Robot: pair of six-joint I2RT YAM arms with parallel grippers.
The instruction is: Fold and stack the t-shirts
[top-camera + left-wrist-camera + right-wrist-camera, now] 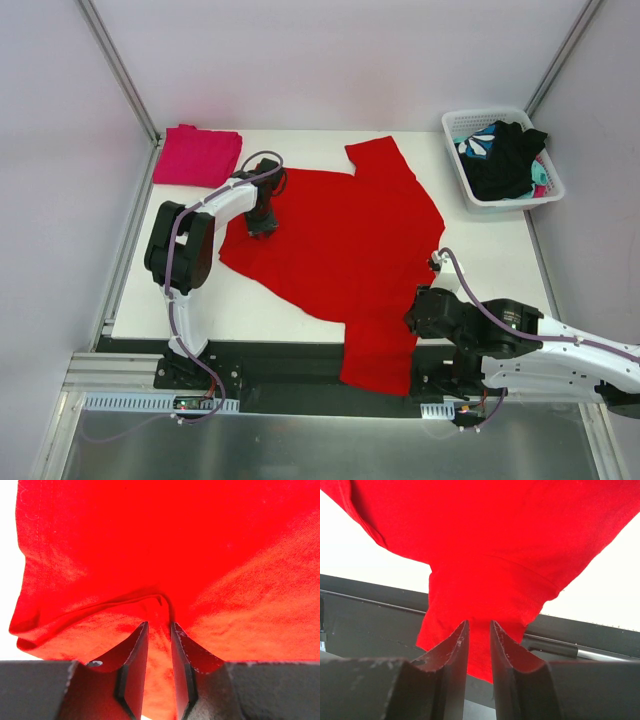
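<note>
The red t-shirt [340, 225] was soft, matt knitted cloth, with a fine ribbed grain and a stitched hem that showed in the wrist views. The pink t-shirt [196, 155] at the far left corner of the surface [262, 302] looked like the same matt cloth. The surface itself was smooth, matt white. The basket [480, 119] at the far right corner was white latticed plastic with a slight sheen, and held black cloth [505, 162] and teal-and-white patterned cloth [477, 143]. The left hand [159, 624] and right hand [479, 622] had matt black, hard-looking fingers with rough, pale-worn edges.
</note>
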